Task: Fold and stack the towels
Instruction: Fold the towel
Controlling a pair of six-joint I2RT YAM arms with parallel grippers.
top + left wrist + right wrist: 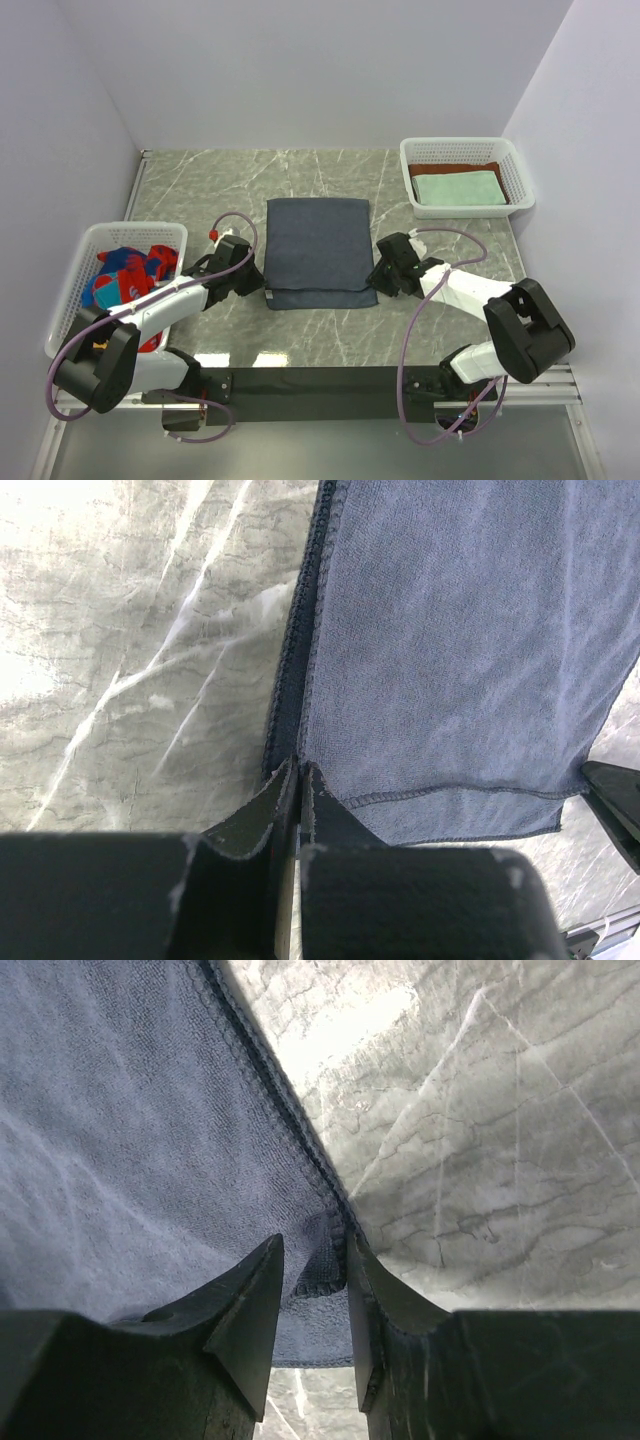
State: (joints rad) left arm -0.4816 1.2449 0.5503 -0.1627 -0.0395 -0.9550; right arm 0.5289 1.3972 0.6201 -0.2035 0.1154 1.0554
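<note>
A dark slate-blue towel (318, 250) lies folded on the marble table, its near layers stepped. My left gripper (262, 284) is at the towel's near-left corner. In the left wrist view its jaws (300, 768) are pressed together on the towel's (450, 660) dark hem. My right gripper (379, 273) is at the near-right corner. In the right wrist view it (313, 1250) stands open, with the towel's (120, 1140) stitched corner between the fingers and the hem against the right finger (380, 1290). A mint-green towel (458, 187) lies on a rust-brown one (503, 172) in the right basket.
A white mesh basket (466, 148) stands at the far right. Another white basket (80, 265) at the left holds bright red, blue and yellow patterned towels (128, 274). Walls close in the table on three sides. Cables loop from both arms.
</note>
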